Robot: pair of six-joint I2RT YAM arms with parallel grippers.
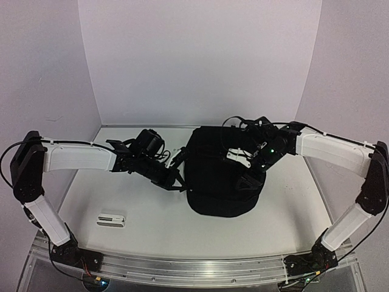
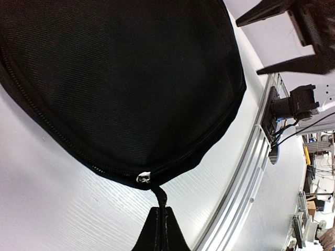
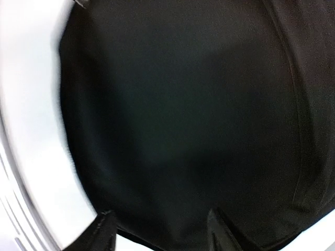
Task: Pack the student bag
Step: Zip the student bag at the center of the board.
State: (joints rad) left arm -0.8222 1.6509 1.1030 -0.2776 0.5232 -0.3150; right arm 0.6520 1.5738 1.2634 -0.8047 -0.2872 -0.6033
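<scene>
**Left hand [image 2: 160, 222] on the zip, right hand [image 3: 162, 230] over the student bag [image 1: 219, 182]**

I see the student bag lying flat on the table [image 1: 140, 207], right of centre between the two arms, with its rounded end toward the arm bases. My left hand is at the bag's left edge. Its fingers are pressed together, pinching the black zip pull [image 2: 159, 197] just beside the silver slider [image 2: 142, 178] on the zip line at the bag's rim. My right hand hangs over the bag's dark fabric with its fingers spread apart. A small white item [image 1: 111, 218] lies on the table near the left arm, well apart from the bag.
</scene>
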